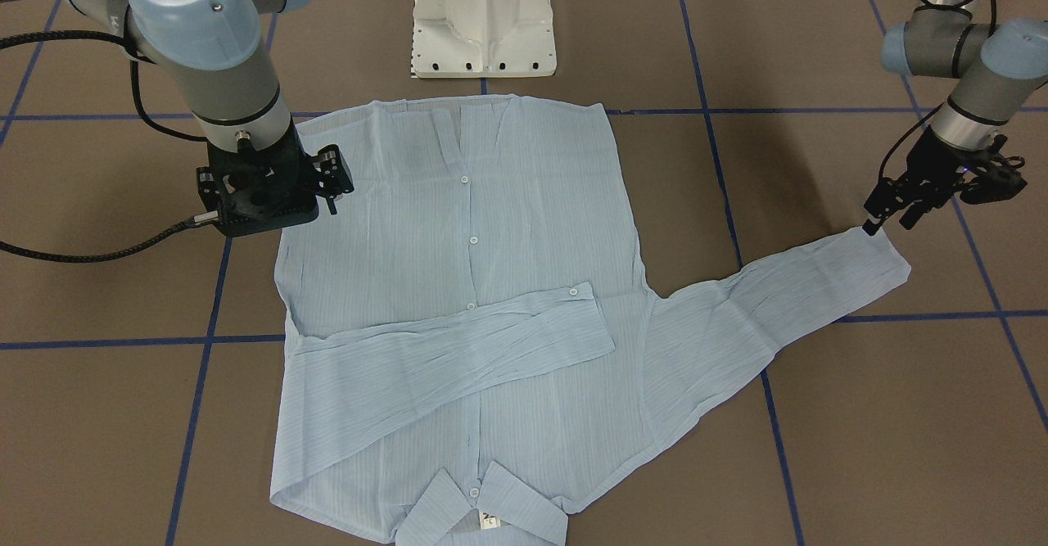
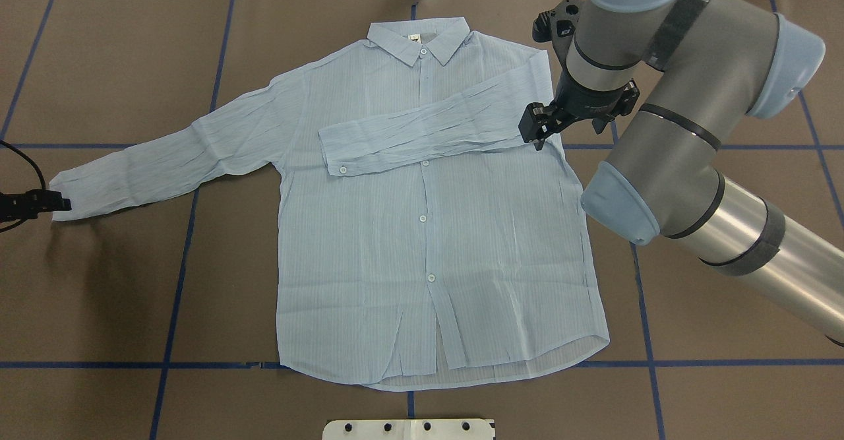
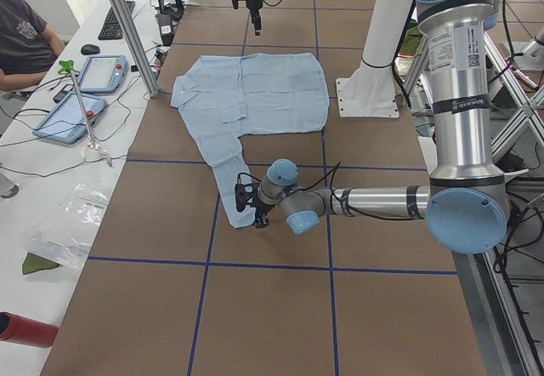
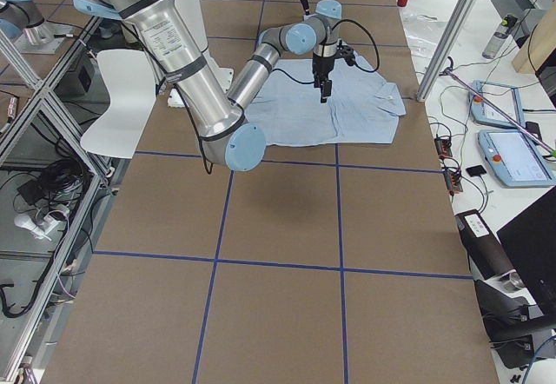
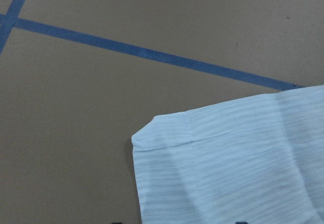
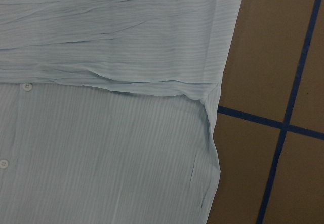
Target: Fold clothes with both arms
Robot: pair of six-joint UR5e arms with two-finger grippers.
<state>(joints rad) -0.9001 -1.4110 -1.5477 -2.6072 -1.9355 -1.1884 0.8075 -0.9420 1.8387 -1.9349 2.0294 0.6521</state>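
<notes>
The light-blue shirt (image 1: 458,243) lies flat and face up on the brown table, collar (image 2: 419,41) on the far side from the robot. One sleeve (image 2: 428,133) is folded across the chest. The other sleeve (image 2: 171,156) stretches out sideways. My left gripper (image 1: 891,220) is open, low at that sleeve's cuff (image 5: 167,138), which lies between its fingertips in the left wrist view. My right gripper (image 1: 270,206) hovers open and empty over the shirt's side edge by the folded sleeve's shoulder (image 6: 207,100).
The white pedestal base (image 1: 483,30) stands just behind the shirt's hem. Blue tape lines (image 2: 178,282) grid the table. A side bench with tablets (image 3: 102,74) and a seated person (image 3: 25,36) runs along the far edge, behind an aluminium post (image 3: 127,27).
</notes>
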